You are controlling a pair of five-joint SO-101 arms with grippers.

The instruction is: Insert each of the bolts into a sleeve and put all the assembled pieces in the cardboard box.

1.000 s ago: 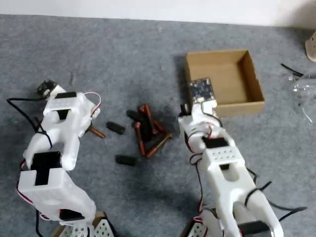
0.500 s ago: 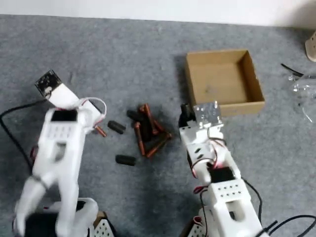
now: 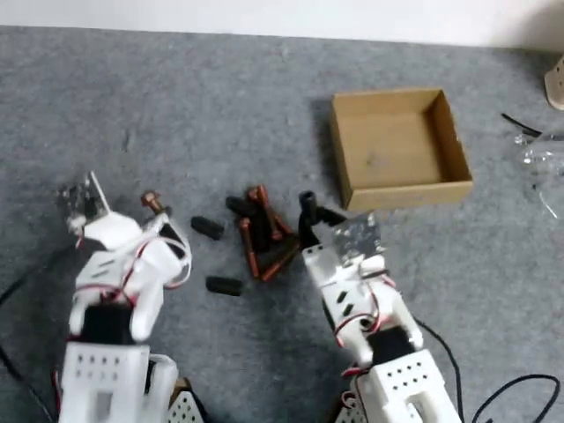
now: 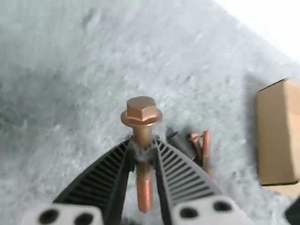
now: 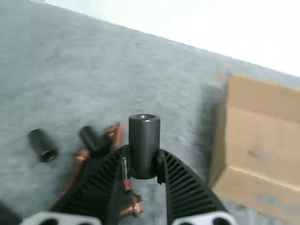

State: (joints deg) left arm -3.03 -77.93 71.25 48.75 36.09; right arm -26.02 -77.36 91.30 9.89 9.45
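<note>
My left gripper (image 4: 143, 152) is shut on a copper bolt (image 4: 141, 136), hex head out past the fingertips; in the high view this bolt (image 3: 152, 204) is lifted at the left of the pile. My right gripper (image 5: 142, 161) is shut on a black sleeve (image 5: 143, 143), open end up; from above this sleeve (image 3: 307, 207) is held just right of the pile. Several copper bolts (image 3: 258, 231) and black sleeves (image 3: 208, 226) lie heaped on the grey carpet between the arms. The cardboard box (image 3: 449, 141) stands open at the back right, nothing visible inside.
One loose black sleeve (image 3: 224, 285) lies nearer the arm bases. Clear plastic and cables (image 3: 538, 150) lie at the right edge beyond the box. Grey carpet (image 3: 194, 97) stretches open at the back left.
Both arms lifted their grippers higher. The left gripper lifted the bolt off the carpet; the right gripper swung away from the box toward the pile, carrying the sleeve.
</note>
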